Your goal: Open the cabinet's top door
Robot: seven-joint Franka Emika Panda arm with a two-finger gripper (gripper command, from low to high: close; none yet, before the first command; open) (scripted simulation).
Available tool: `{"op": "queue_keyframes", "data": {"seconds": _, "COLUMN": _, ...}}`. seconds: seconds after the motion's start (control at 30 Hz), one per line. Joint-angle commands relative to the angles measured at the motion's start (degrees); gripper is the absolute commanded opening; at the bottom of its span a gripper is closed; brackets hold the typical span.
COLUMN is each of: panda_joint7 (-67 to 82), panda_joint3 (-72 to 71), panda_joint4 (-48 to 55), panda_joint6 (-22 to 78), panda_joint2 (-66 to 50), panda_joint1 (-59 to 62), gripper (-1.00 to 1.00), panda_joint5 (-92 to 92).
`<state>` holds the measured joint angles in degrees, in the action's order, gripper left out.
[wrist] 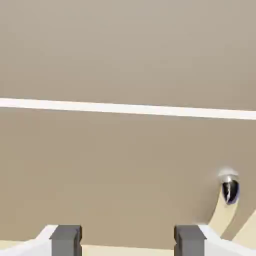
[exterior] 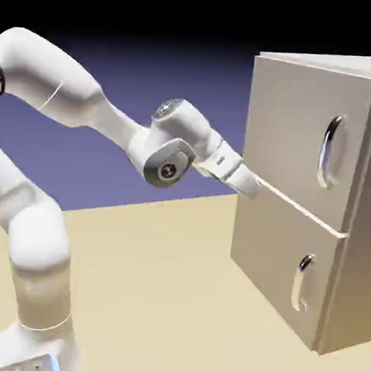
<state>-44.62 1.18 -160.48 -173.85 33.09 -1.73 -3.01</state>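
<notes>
Closest to the hand camera, the gripper (wrist: 127,242) shows its two grey fingertips (wrist: 65,240) set wide apart at the bottom edge, with nothing between them; it holds nothing. Just past them, the beige-grey front of the cabinet (exterior: 291,110) fills the hand view, crossed by the pale seam (wrist: 125,108) between its two panels. At the lower right of that view sits the top end of the lower door's handle (wrist: 229,190), off to one side and well outside the span of the fingers.

From the exterior view, the gripper points slanting downward at the left edge of the cabinet's front, about at seam height. Whether it touches the wood cannot be told. The top door (exterior: 301,142) is shut, flush with the front. Its vertical silver handle (exterior: 329,152) stands farther along the panel and higher, clearly apart from the fingers. Below it lies the shorter lower door (exterior: 273,257), also shut.

My worry is aim. Pushed straight on, the fingers would likely strike flat wood at the seam and stall or skid. Sliding sideways at this height risks catching the lower door's handle, opening the wrong panel. Closing early would grab only air.
</notes>
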Motion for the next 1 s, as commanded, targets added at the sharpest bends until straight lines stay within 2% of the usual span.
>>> {"op": "queue_keyframes", "data": {"seconds": 0.0, "panda_joint7": -1.8, "panda_joint3": 1.0, "panda_joint4": 0.4, "panda_joint6": 0.1, "panda_joint2": 0.4, "panda_joint1": -0.9, "gripper": 0.0, "panda_joint5": -2.5}}
{"op": "queue_keyframes", "data": {"seconds": 0.97, "panda_joint7": -53.8, "panda_joint3": 29.5, "panda_joint4": 13.0, "panda_joint6": 3.9, "panda_joint2": 10.8, "panda_joint1": -26.0, "gripper": 0.0, "panda_joint5": -74.8}}
